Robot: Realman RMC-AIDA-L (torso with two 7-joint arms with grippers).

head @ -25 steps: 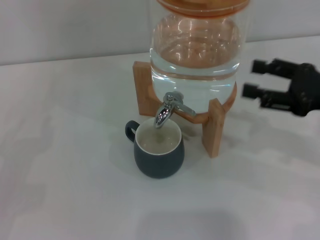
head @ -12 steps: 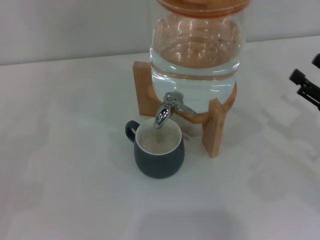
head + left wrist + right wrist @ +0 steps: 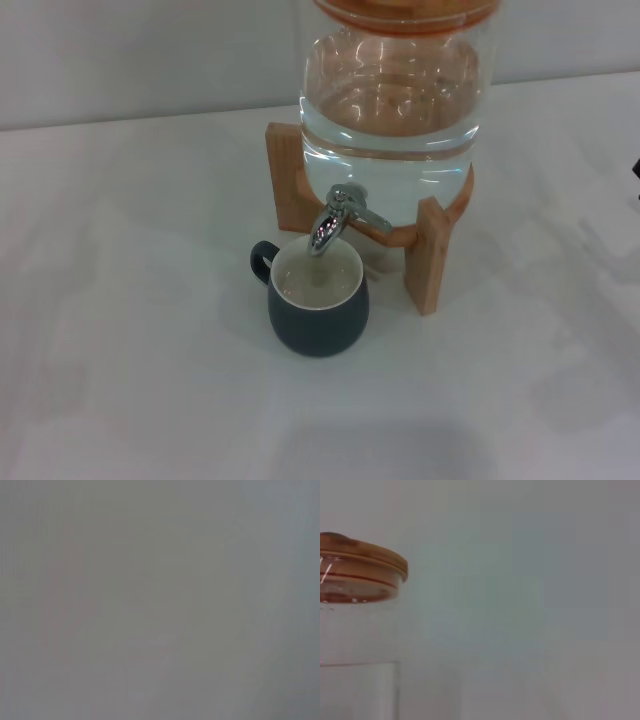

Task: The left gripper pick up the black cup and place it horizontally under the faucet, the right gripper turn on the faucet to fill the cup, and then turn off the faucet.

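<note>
The black cup (image 3: 318, 312) stands upright on the white table, its cream-white inside open to the top and its loop handle pointing back-left. It sits directly below the spout of the chrome faucet (image 3: 336, 215). No stream shows from the spout. Only a dark sliver of the right gripper (image 3: 637, 166) shows at the head view's right edge, far from the faucet. The left gripper is out of view; the left wrist view shows only plain grey.
The faucet is fixed to a large glass jar (image 3: 395, 100) of water with an orange-brown lid (image 3: 362, 567), on a wooden stand (image 3: 432, 256). The white table (image 3: 130, 330) runs back to a pale wall.
The right gripper has drawn back to the right, from beside the jar to almost out of the head view. The cup and faucet have not moved.
</note>
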